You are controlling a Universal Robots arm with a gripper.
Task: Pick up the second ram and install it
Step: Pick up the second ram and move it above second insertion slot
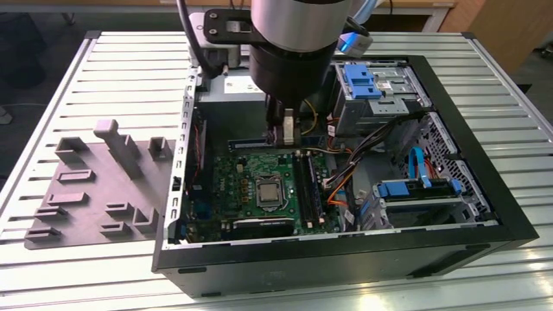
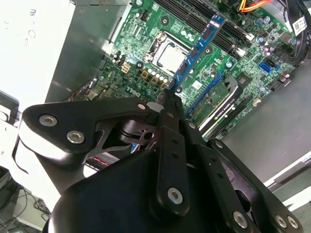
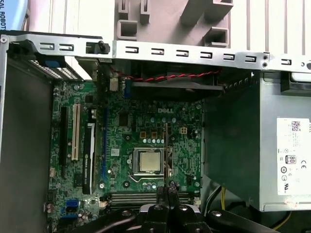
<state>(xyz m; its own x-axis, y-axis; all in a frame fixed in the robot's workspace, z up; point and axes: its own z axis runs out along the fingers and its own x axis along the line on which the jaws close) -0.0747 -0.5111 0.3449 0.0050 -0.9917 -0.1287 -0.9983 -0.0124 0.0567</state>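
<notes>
My gripper [image 2: 170, 97] is shut on the second ram [image 2: 197, 51], a thin blue-green stick with small dark chips that juts out from the fingertips. In the first wrist view the ram [image 3: 166, 150] shows edge-on, hanging over the green motherboard [image 3: 146, 126] beside the processor socket [image 3: 148, 161]. In the exterior view the gripper [image 1: 285, 135] hangs inside the open computer case [image 1: 346, 256], above the back part of the motherboard [image 1: 250, 172]. The long dark memory slots [image 1: 307, 188] lie just toward the exterior view's right of the socket.
A grey moulded tray [image 1: 87, 194] with raised blocks lies outside the case at the exterior view's left. Blue drive bays [image 1: 367, 81], orange and blue cables [image 1: 337, 194] and the grey power supply [image 3: 243, 145] crowd the case. The case stands on a slatted metal table [image 1: 129, 65].
</notes>
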